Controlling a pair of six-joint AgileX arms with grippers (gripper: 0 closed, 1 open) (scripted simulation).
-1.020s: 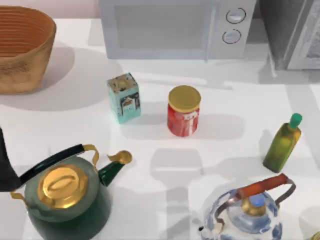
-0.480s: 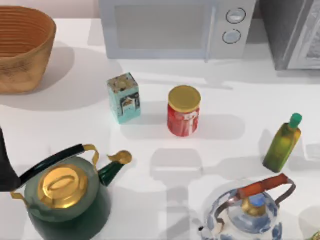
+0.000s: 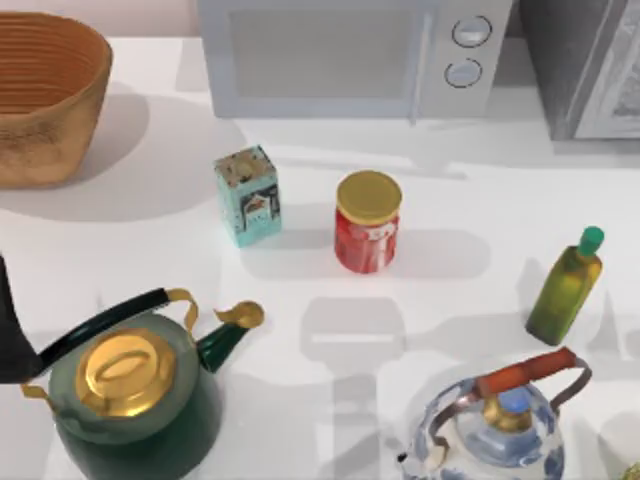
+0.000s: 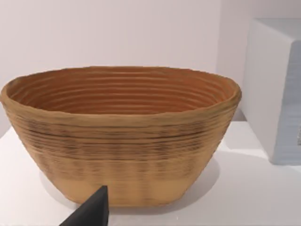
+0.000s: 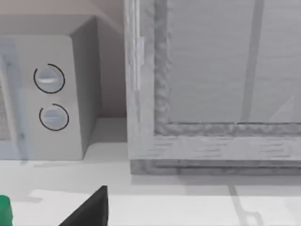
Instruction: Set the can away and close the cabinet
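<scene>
Cabinet [image 3: 590, 65] stands at the table's [image 3: 300, 160] back right corner, beside one microwave [image 3: 350, 55]; one wicker basket [image 3: 45, 95] fills the back left. Two kettles crowd the front edge: green [image 3: 130, 400] left, blue-and-white right. One red can [image 3: 367, 221] stands upright mid-table amid open room, one teal carton [image 3: 248, 195] left, one oil bottle [image 3: 565, 287] right. Whether either claw is released or clenched, I cannot tell.

Can [image 3: 368, 221] stands right of box [image 3: 247, 195], before microwave [image 3: 350, 55]
</scene>
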